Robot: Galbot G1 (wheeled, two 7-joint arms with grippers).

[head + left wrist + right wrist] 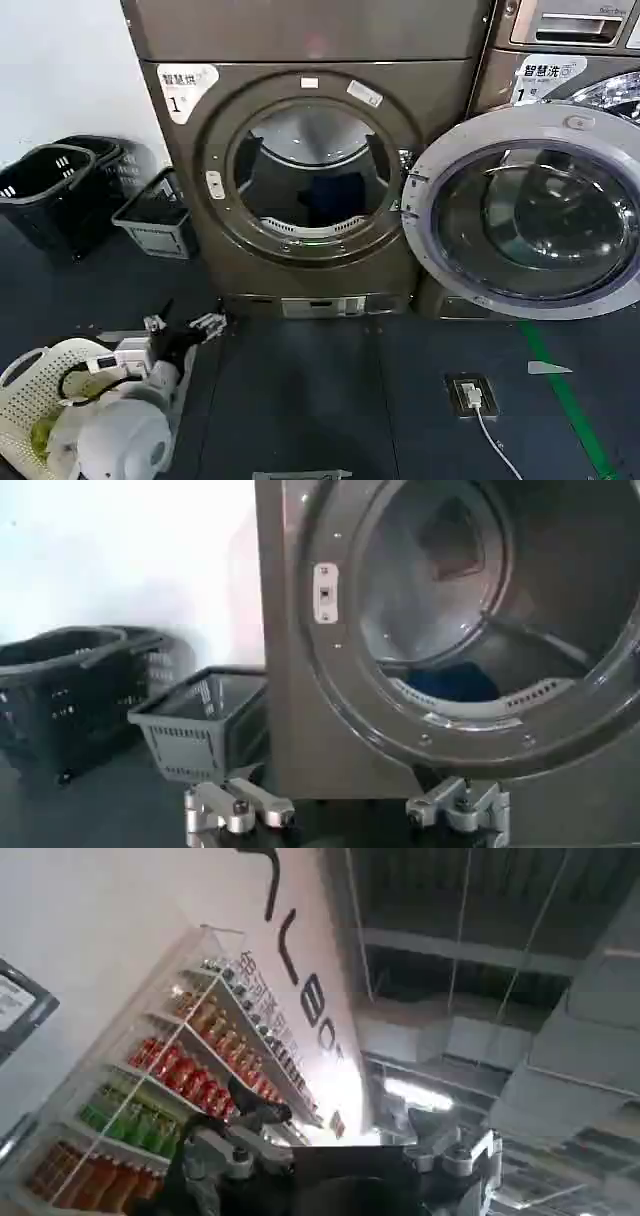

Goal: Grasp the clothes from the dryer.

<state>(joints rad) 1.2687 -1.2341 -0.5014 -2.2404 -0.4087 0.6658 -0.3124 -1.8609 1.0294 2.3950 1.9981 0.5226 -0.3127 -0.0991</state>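
Bronze-grey dryer (300,190) sat upper centre, door (530,210) open, blue clothes (455,683) inside; left gripper (185,325) spread, lower left; right gripper (340,1163) spread.

Head and left wrist views both face the dryer (310,170); right wrist apparently looks ceilingward.

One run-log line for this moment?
dryer door open | blue clothes in drum | left gripper open, low, short of porthole | right gripper aimed at ceiling
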